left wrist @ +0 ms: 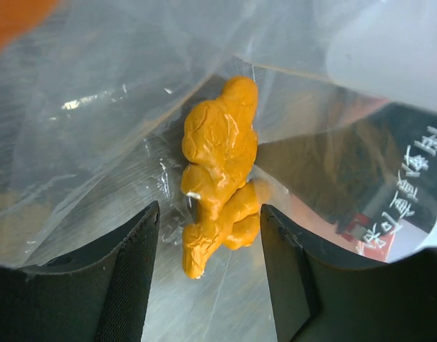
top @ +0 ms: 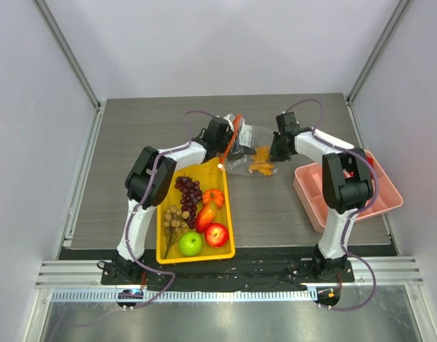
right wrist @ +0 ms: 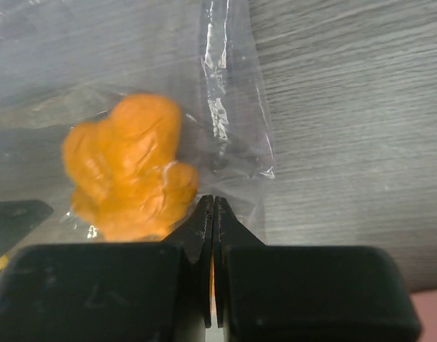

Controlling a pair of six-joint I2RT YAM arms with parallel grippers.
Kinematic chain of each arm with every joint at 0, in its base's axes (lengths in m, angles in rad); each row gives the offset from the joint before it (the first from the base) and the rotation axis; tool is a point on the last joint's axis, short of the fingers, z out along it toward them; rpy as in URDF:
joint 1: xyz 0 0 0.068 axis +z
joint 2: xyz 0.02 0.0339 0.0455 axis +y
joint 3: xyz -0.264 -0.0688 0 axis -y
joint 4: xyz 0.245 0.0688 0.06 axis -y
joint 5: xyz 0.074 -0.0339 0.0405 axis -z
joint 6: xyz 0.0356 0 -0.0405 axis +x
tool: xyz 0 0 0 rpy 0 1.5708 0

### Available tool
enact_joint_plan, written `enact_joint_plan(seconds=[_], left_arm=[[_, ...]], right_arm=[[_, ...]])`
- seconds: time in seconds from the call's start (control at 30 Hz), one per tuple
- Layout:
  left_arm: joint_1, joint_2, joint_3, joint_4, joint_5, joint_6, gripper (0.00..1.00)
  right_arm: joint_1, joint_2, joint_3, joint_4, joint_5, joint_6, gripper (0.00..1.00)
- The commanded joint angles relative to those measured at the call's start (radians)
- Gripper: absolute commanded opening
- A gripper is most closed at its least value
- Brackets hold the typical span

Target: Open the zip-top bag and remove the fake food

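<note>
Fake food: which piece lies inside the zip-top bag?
The knobbly orange piece, inside the clear zip-top bag; the grapes, pumpkin, red apple and green apple sit in the yellow tray.

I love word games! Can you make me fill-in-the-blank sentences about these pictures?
The tray holding the grapes is ____.
The food inside the bag is ____.
The right tool is ____ on the bag.
Missing words: yellow; orange; shut.

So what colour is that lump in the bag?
The piece is orange-yellow, clearest in left wrist view.
</note>
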Motion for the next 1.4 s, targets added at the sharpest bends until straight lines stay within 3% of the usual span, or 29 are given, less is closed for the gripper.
enact_joint_plan(seconds=[0.0,0.17,0.37,0.47,0.6,0.67,0.7,0.8,0.83,0.9,0.97,1.03,1.2,1.3,1.37], left_arm=[[-0.004,0.013,0.041,-0.014,0.034,0.006,0.58],[-0.004,0.036,0.061,-0.045,0.039,0.02,0.59],[-0.004,0.082,0.078,0.036,0.092,-0.029,0.56],[-0.002,0.067,0.072,0.055,0.077,-0.026,0.43],[0.004,0.037,0.061,0.071,0.037,-0.021,0.18],[0.007,0.022,0.064,0.049,0.026,-0.002,0.11],[0.009,0.001,0.068,0.032,0.007,0.014,0.03],[0.009,-0.05,0.081,-0.066,-0.021,0.081,0.0],[0.009,-0.061,0.084,-0.108,-0.023,0.097,0.0],[0.016,-0.078,0.086,-0.114,0.002,0.109,0.0],[0.025,-0.101,0.063,-0.074,0.083,0.086,0.0],[0.039,-0.11,0.055,-0.019,0.158,0.036,0.0],[0.048,-0.157,0.117,-0.226,0.031,0.129,0.0],[0.05,-0.151,0.158,-0.281,0.04,0.143,0.0],[0.045,-0.173,0.152,-0.303,-0.028,0.144,0.0]], right_arm=[[-0.002,0.031,-0.012,0.084,-0.073,0.015,0.01],[0.004,0.051,-0.006,0.113,-0.108,0.039,0.01],[0.013,0.06,-0.007,0.164,-0.211,0.079,0.01],[0.013,0.046,-0.004,0.165,-0.203,0.072,0.01],[0.013,0.019,0.006,0.15,-0.197,0.061,0.02],[0.013,-0.001,0.019,0.129,-0.161,0.05,0.01],[0.011,-0.01,0.029,0.107,-0.139,0.029,0.02],[0.002,-0.058,0.052,0.049,-0.029,-0.014,0.06],[0.001,-0.073,0.051,0.044,0.014,-0.025,0.08],[-0.009,-0.108,0.052,0.038,0.027,-0.034,0.3],[-0.041,-0.133,0.049,0.049,-0.014,-0.028,0.47],[-0.071,-0.148,0.029,0.078,-0.126,0.004,0.57],[-0.073,-0.182,0.065,0.081,-0.162,0.007,0.63],[-0.068,-0.225,0.057,0.11,-0.234,0.025,0.75],[-0.036,-0.254,0.036,0.173,-0.314,0.053,0.83]])
